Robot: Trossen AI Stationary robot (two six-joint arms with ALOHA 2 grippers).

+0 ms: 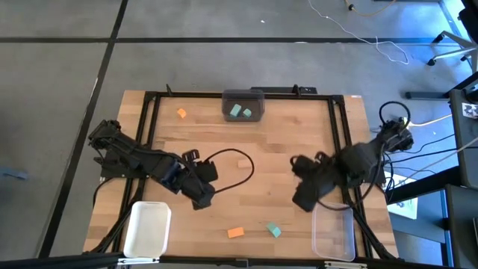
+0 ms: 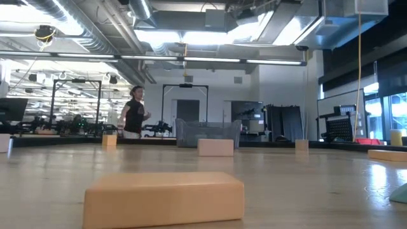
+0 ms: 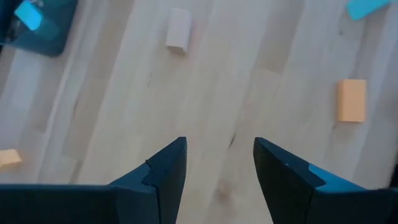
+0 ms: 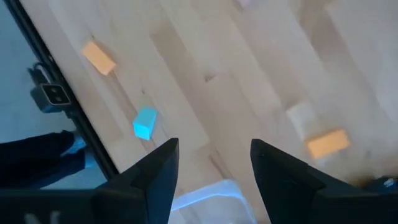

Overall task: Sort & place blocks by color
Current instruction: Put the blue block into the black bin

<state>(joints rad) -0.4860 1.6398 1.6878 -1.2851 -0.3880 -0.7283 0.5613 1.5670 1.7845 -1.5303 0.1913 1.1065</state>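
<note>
The bench (image 1: 246, 179) was pale, planked wood with a dark frame. A dark grey bin (image 1: 243, 107) at its far edge held two teal blocks (image 1: 240, 111). An orange block (image 1: 181, 113) lay near it; another orange block (image 1: 235, 232) and a teal block (image 1: 274, 229) lay near the front edge, between an opaque white bin (image 1: 147, 228) and a clear bin (image 1: 334, 232). The left gripper (image 3: 217, 171) hung spread and empty, the near blocks well apart from it. The right gripper (image 4: 214, 168) was spread, empty, above the clear bin's rim.

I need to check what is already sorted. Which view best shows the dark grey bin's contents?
The high view: it looks straight into the dark grey bin, showing two teal blocks. The left wrist view catches only its corner with one teal block; the low and right wrist views don't clearly show it.
</note>
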